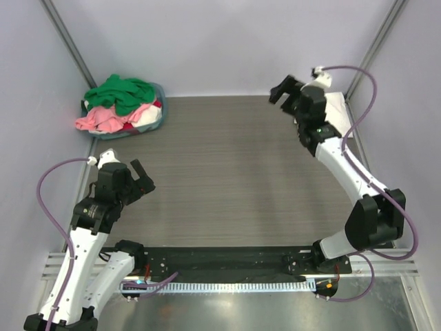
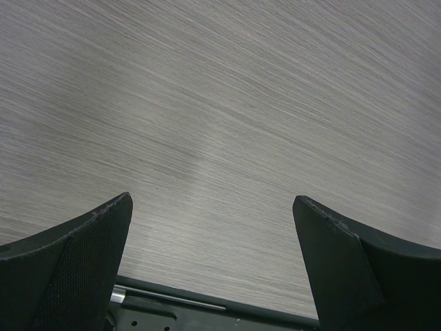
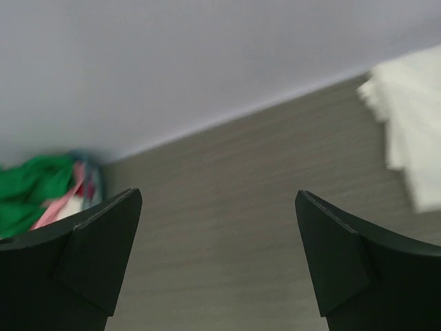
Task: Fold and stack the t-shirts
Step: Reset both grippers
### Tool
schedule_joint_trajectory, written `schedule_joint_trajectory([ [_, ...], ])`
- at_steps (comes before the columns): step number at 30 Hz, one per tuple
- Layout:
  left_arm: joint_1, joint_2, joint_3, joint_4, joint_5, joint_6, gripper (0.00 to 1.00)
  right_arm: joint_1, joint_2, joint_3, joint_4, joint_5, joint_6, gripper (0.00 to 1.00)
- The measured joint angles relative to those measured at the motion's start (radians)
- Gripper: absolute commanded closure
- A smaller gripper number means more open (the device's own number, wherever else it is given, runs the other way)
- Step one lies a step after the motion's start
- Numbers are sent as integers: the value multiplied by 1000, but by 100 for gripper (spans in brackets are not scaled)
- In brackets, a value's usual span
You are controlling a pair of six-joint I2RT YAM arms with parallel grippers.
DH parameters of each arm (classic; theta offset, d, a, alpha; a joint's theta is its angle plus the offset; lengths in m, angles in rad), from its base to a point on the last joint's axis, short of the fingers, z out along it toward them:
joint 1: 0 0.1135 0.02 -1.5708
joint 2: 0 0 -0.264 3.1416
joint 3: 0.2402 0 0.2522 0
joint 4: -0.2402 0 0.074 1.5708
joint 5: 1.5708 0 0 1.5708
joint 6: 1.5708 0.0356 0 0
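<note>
Grey table [image 1: 234, 165], one basket [image 1: 161, 114], two grippers [image 1: 145, 177] [image 1: 282, 96]

From above, the white t-shirt [image 1: 337, 103] in the far right corner is mostly hidden behind the right arm [image 1: 341, 155], and the right wrist view cuts it off at the frame's edge. The basket [image 1: 157, 123] is buried under the green t-shirt [image 1: 124, 93] and pink t-shirt [image 1: 103, 118], only a strip of rim showing; the red t-shirt [image 1: 158, 105] is a mere sliver. Past the right end effector [image 3: 217, 195] that heap is just a blur, running off the left edge.
</note>
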Motion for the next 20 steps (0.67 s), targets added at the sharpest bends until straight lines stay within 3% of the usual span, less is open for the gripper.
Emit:
schedule_joint_trajectory([
  [3, 0, 0, 0, 0, 0, 0, 0, 101, -87, -165, 20, -168, 123, 0],
  [7, 0, -2, 0, 0, -1, -2, 0, 275, -66, -337, -5, -365, 227, 0],
  [12, 0, -5, 0, 0, -8, -3, 0, 531, -87, -521, -11, -469, 315, 0],
  [15, 0, -18, 0, -1, -17, -6, 0, 601, -140, -587, 0, -487, 357, 0],
  [20, 0, -42, 0, -1, -28, -21, 0, 616, -238, -635, 12, -485, 399, 0],
])
